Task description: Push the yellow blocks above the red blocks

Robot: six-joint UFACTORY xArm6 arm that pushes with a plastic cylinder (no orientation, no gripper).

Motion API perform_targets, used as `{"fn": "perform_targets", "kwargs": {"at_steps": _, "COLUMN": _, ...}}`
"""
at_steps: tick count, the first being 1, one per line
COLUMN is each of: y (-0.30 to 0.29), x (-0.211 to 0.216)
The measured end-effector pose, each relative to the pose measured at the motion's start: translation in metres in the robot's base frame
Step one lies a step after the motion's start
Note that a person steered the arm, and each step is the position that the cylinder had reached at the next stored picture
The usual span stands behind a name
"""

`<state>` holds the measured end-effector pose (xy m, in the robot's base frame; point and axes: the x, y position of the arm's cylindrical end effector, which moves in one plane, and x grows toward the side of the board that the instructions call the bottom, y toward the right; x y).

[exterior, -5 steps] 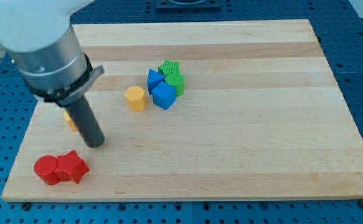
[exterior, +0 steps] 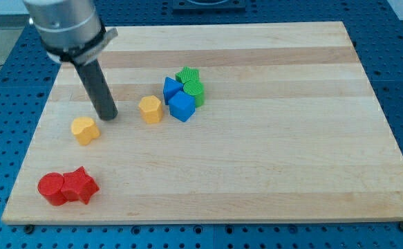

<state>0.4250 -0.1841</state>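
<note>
- Camera view: you see my tip (exterior: 108, 116) on the desk (exterior: 270, 166) — between two yellow blocks, the heart-like one (exterior: 84, 130) lower-left, the hexagonal one (exterior: 150, 109) right.
- Red blocks (exterior: 66, 187) touch each other near the bottom-left corner.
- No gripper here — just a rod.

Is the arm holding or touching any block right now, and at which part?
Nothing is held. My tip stands free on the board, between the yellow block and the yellow hexagon block, touching neither.
</note>
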Motion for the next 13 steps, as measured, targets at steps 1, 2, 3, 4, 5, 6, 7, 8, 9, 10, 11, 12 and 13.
{"fn": "perform_targets", "kwargs": {"at_steps": 1, "y": 0.001, "x": -0.049}}
{"fn": "perform_targets", "kwargs": {"at_steps": 2, "y": 0.037, "x": -0.063}}
{"fn": "perform_targets", "kwargs": {"at_steps": 3, "y": 0.063, "x": -0.063}}
{"fn": "perform_targets", "kwargs": {"at_steps": 4, "y": 0.074, "x": -0.052}}
{"fn": "perform_targets", "kwargs": {"at_steps": 5, "y": 0.087, "x": -0.033}}
{"fn": "perform_targets", "kwargs": {"at_steps": 6, "y": 0.099, "x": -0.010}}
{"fn": "perform_targets", "kwargs": {"at_steps": 7, "y": 0.101, "x": 0.012}}
{"fn": "perform_targets", "kwargs": {"at_steps": 8, "y": 0.097, "x": 0.030}}
{"fn": "perform_targets", "kwargs": {"at_steps": 9, "y": 0.091, "x": 0.048}}
{"fn": "perform_targets", "kwargs": {"at_steps": 10, "y": 0.074, "x": 0.049}}
{"fn": "perform_targets", "kwargs": {"at_steps": 11, "y": 0.064, "x": 0.049}}
{"fn": "perform_targets", "kwargs": {"at_steps": 12, "y": 0.076, "x": 0.041}}
{"fn": "perform_targets", "kwargs": {"at_steps": 13, "y": 0.080, "x": 0.013}}
